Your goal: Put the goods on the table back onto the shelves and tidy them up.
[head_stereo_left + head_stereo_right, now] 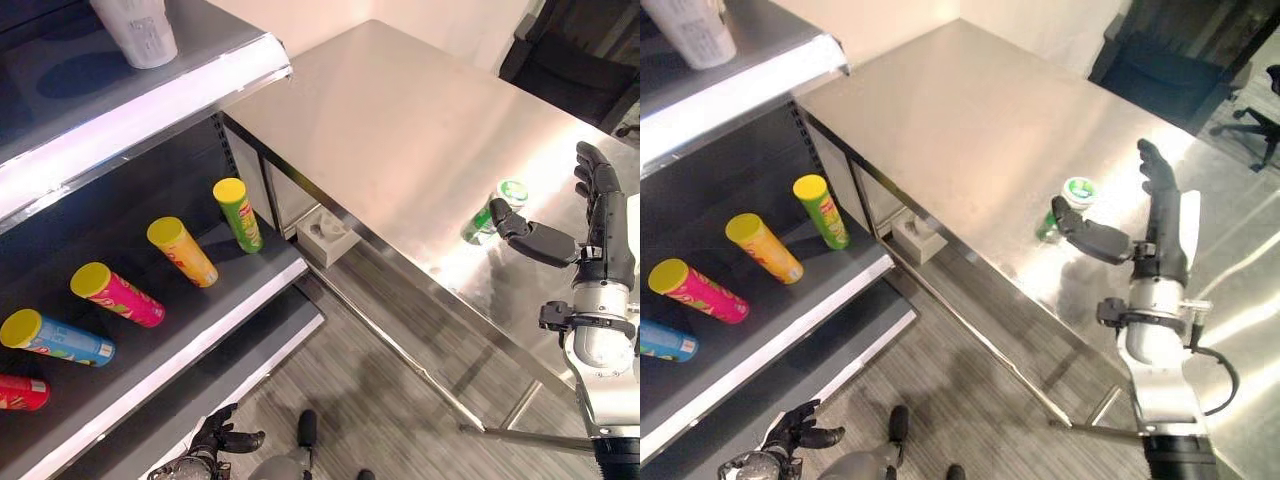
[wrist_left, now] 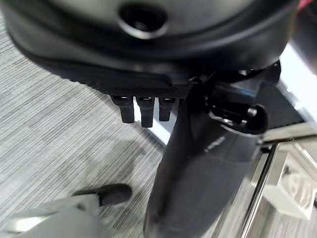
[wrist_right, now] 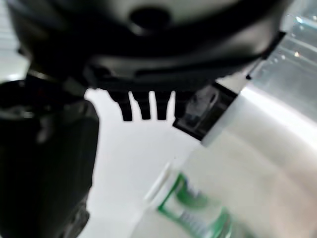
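Left: shelf (image 1: 190,330) w/ cans standing in a row, lids up, so they look tidy. Left hand (image 1: 215,438) hangs low by the floor, fingers loosely spread, nothing in it. Right: green can (image 1: 495,210) stands on the table (image 1: 400,130). Right hand (image 1: 585,215) is right beside it, fingers straight, thumb out, prob. lining up to grab it; touching or not, can't tell.
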### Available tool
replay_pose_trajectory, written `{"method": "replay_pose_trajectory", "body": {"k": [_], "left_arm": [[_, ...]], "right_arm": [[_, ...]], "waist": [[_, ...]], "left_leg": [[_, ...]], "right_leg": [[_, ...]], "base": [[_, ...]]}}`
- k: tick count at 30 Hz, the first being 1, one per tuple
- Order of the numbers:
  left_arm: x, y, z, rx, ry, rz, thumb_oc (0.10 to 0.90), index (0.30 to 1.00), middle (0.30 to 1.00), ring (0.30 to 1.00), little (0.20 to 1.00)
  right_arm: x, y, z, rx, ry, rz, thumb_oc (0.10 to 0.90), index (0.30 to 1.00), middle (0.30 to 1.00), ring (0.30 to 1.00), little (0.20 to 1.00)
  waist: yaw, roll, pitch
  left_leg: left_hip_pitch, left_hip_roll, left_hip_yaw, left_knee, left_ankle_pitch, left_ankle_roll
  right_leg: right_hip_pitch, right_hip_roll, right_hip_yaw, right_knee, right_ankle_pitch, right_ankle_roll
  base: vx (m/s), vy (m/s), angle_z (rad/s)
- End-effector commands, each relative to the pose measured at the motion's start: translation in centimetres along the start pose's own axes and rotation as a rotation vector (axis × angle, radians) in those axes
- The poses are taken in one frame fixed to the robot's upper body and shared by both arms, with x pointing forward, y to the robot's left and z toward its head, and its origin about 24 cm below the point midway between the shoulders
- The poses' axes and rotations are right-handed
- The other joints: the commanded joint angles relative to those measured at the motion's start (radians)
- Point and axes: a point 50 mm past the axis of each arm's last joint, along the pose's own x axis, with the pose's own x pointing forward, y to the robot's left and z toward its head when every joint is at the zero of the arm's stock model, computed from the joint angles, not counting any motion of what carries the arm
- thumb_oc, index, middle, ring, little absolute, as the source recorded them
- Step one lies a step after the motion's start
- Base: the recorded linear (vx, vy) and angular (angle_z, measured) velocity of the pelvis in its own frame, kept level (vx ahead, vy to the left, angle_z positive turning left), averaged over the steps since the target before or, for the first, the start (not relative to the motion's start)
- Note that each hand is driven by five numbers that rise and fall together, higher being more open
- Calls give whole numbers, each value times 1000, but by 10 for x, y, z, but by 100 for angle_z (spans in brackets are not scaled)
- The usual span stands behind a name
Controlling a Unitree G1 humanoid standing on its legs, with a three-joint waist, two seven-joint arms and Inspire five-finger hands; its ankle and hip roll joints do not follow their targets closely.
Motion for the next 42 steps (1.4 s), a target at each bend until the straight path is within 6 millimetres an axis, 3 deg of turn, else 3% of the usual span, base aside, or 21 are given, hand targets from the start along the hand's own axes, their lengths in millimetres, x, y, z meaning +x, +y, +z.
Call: {"method": "replay_pose_trajectory", "body": {"k": [1,15,23,42], "left_arm": [[-6,-1,-21,56,51,-8,800,900,900,900,900],[-8,1,-26,67,64,-11,800,900,900,900,900],[-8,-1,-29,80,82,-16,800,900,900,900,900],[-10,3,-39,74,129,14,800,900,900,900,900]], "right_arm": [[23,-41,48,-97,-267,-111,800,900,900,900,900],[5,-16,-3,-48,-17,15,800,900,900,900,900],[7,-7,-13,-26,34,-9,800,900,900,900,900],[21,10,-13,8,55,-12,800,900,900,900,900]], "waist": [[-3,12,-72],[1,20,-70],[12,28,-73],[50,28,-94]], "left_leg": [[37,70,28,3,-82,-84],[46,67,26,3,-93,-82],[51,61,19,3,-100,-80],[73,44,-1,3,-123,-72]], "right_leg": [[-117,45,-3,26,49,-16],[-112,33,-23,14,54,-8],[-107,26,-38,11,53,-6],[-82,9,-64,13,41,-3]], "base": [[15,-6,-12],[5,-4,-2],[8,6,4],[31,7,3]]}}
